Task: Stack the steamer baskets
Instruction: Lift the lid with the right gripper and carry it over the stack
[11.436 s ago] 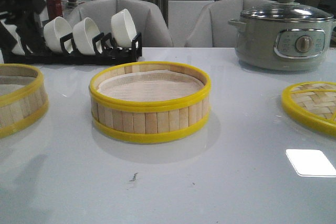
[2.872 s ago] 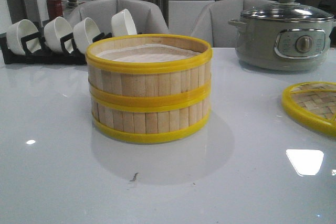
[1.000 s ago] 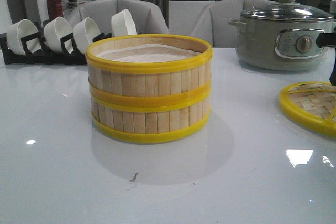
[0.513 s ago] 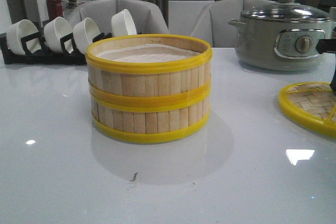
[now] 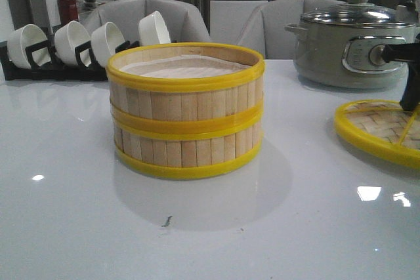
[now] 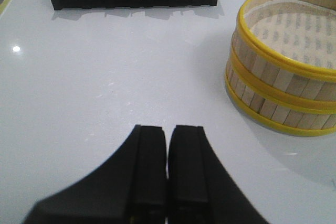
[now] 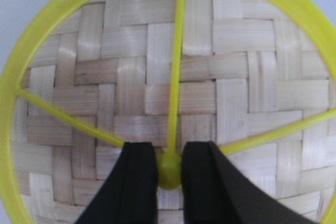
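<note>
Already the two steamer baskets (image 5: 186,109) stand one on the other near the middle of the white table (image 5: 79,227), rims lined up and the cloth liner showing in the upper tier, so the stacking itself looks done. What seems left, as a guess, is the woven bamboo lid (image 5: 380,130), which is held just off the table well to the right of the stack (the task sentence does not mention it). The right gripper (image 7: 169,170) sits over that lid with its fingers pinching the small yellow hub where the spokes meet. The left gripper (image 6: 167,153) hovers above bare table beside the stack, fingers pressed together and holding nothing. The front view cuts off the lid's right edge and most of the right arm, and the lower basket's inside is hidden.
</note>
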`<state>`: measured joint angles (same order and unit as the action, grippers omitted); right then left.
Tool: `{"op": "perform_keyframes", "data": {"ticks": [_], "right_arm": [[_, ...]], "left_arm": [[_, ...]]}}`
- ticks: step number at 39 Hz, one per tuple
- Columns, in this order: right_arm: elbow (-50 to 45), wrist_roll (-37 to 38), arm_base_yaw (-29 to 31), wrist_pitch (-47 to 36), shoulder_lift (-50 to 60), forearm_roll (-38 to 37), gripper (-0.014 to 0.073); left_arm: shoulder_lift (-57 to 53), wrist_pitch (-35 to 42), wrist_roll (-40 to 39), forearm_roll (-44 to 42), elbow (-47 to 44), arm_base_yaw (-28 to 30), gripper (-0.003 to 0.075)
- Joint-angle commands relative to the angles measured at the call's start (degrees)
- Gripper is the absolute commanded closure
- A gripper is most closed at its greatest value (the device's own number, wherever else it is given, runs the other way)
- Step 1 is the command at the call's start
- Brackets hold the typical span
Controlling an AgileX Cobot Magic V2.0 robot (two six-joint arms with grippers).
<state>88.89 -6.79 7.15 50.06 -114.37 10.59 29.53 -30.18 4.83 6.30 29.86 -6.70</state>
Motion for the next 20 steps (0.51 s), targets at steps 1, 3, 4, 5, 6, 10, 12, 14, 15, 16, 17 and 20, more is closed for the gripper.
{"op": "perform_keyframes", "data": {"ticks": [1,3,4,5,6,10,12,14,15,16,17,20], "right_arm": [[5.8,-0.78,-2.29,2.27,5.79,0.89,0.0538],[8.02,-0.78,-3.86,4.04,6.93,0.89,0.0538],[9.04,-0.78,-4.26,4.45,7.25,0.89,0.0538],[10.4,-0.78,-5.12,5.13,7.69,0.89,0.0538],[11.52,-0.78,-6.04,5.85,8.19,0.89,0.0538],[17.24,-0.78,-9.55,8.49,8.89,0.89,0.0538],[20.31,-0.78,-11.66,10.02,8.94,0.89,0.0538],[22.75,-0.78,-13.91,11.1,8.89,0.89,0.0538],[24.19,-0.78,-14.92,11.3,8.88,0.89,0.0538],[25.52,-0.78,-16.2,11.4,8.88,0.89,0.0538],[26.44,-0.66,-17.17,11.4,8.83,0.89,0.0538],[29.61,0.29,-20.75,11.17,8.37,0.95,0.0538]], "left_arm": [[0.48,4.58,-0.42,0.63,1.68,-0.32,0.0632],[0.48,4.58,-0.42,0.63,1.68,-0.32,0.0632],[0.48,4.58,-0.42,0.63,1.68,-0.32,0.0632],[0.48,4.58,-0.42,0.63,1.68,-0.32,0.0632],[0.48,4.58,-0.42,0.63,1.68,-0.32,0.0632],[0.48,4.58,-0.42,0.63,1.68,-0.32,0.0632],[0.48,4.58,-0.42,0.63,1.68,-0.32,0.0632],[0.48,4.58,-0.42,0.63,1.68,-0.32,0.0632],[0.48,4.58,-0.42,0.63,1.68,-0.32,0.0632],[0.48,4.58,-0.42,0.63,1.68,-0.32,0.0632],[0.48,4.58,-0.42,0.63,1.68,-0.32,0.0632],[0.48,4.58,-0.42,0.63,1.68,-0.32,0.0632]]}}
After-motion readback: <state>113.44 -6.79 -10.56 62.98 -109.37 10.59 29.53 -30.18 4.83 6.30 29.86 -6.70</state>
